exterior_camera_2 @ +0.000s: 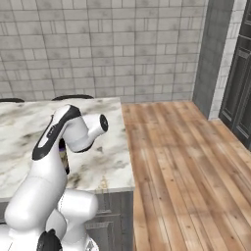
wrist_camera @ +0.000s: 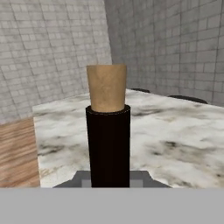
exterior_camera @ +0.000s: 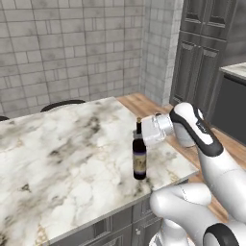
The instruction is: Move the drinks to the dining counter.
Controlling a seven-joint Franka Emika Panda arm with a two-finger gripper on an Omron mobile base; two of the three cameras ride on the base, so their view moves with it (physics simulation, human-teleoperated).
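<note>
A tall dark wine bottle (exterior_camera: 139,161) with a pale label stands upright on the dining counter (exterior_camera: 62,153), near its right-hand near corner. My gripper (exterior_camera: 140,136) is shut on the bottle's neck just below the cork, reaching in from the right. In the hand view the dark neck and tan cork of the bottle (wrist_camera: 108,144) rise straight ahead, with the marble slab (wrist_camera: 175,140) behind. In the right base view my arm hides most of the bottle (exterior_camera_2: 63,158); only a dark sliver shows over the counter (exterior_camera_2: 108,162).
Dark chair backs (exterior_camera: 62,103) (exterior_camera_2: 72,97) stand at the counter's far side against the tiled wall. Wooden floor (exterior_camera_2: 186,162) runs to the right of the slab. Tall dark cabinets (exterior_camera: 202,53) and another worktop (exterior_camera: 235,69) stand at the far right.
</note>
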